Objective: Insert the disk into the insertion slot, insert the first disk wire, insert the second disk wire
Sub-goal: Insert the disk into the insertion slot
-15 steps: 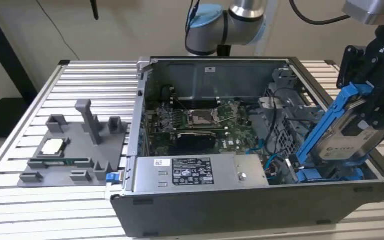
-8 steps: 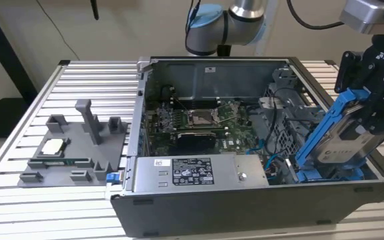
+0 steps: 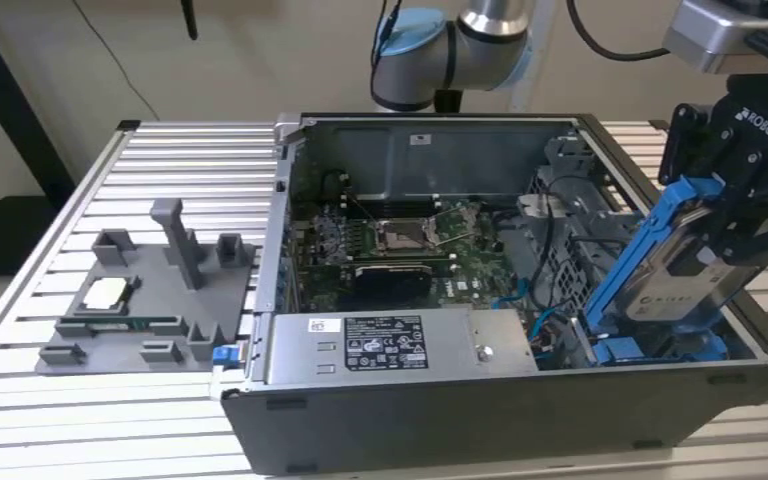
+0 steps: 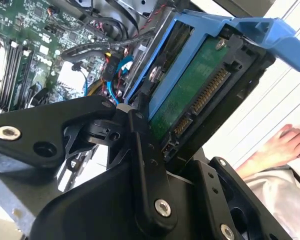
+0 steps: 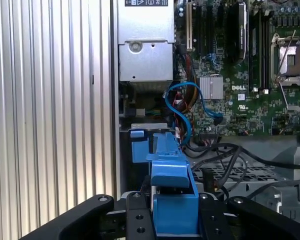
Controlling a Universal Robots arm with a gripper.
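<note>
The gripper is clenching the disk, a flat silver-grey drive with a pale label clipped in a glossy blue plastic frame. It is holding the disk tilted over the end of the case at the exterior view's right. In the second wrist view the disk's green circuit-board face and gold connector teeth are showing, with the black fingers covering part of it. The slot is probably lying in the shadowed grey cage beneath the frame's tip, near another blue carrier, though cables and the disk are hiding its mouth.
</note>
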